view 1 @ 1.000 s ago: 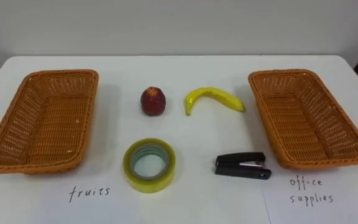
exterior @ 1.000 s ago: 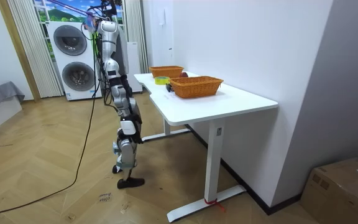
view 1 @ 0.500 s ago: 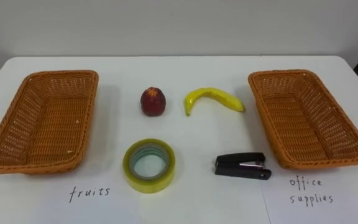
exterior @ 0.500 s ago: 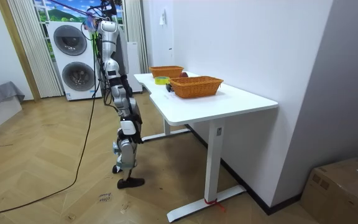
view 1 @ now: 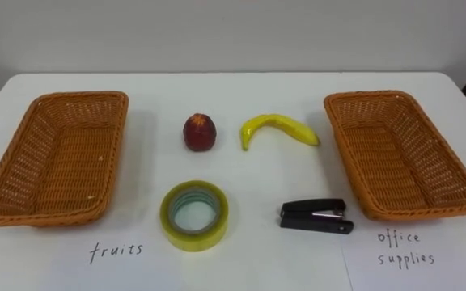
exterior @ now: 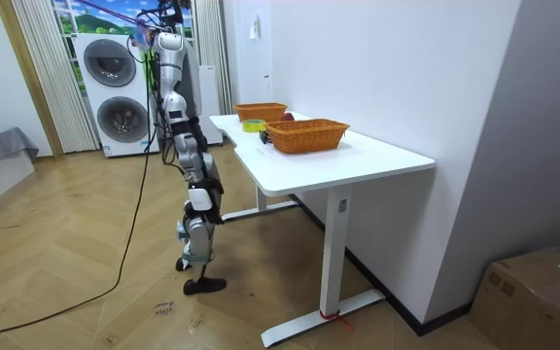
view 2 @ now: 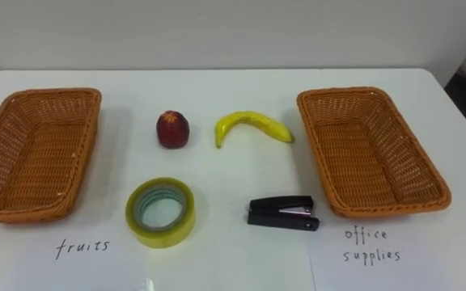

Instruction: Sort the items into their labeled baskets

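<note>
On the white table (view 1: 241, 259) lie a dark red apple (view 1: 200, 131), a yellow banana (view 1: 277, 127), a roll of yellowish tape (view 1: 194, 214) and a black stapler (view 1: 315, 216). The left wicker basket (view 1: 23, 206) stands above a handwritten "fruits" label (view 1: 116, 250). The right wicker basket (view 1: 451, 206) stands above an "office supplies" label (view 1: 404, 247). Both baskets hold nothing. In the room view I stand upright at the table's long side, and my right hand (exterior: 205, 183) hangs low by my body.
A white wall runs close behind the table's far edge (view 1: 233, 74). In the room view two stacked washing machines (exterior: 115, 92) stand behind me, and a cardboard box (exterior: 538, 292) sits on the wooden floor at the room view's right.
</note>
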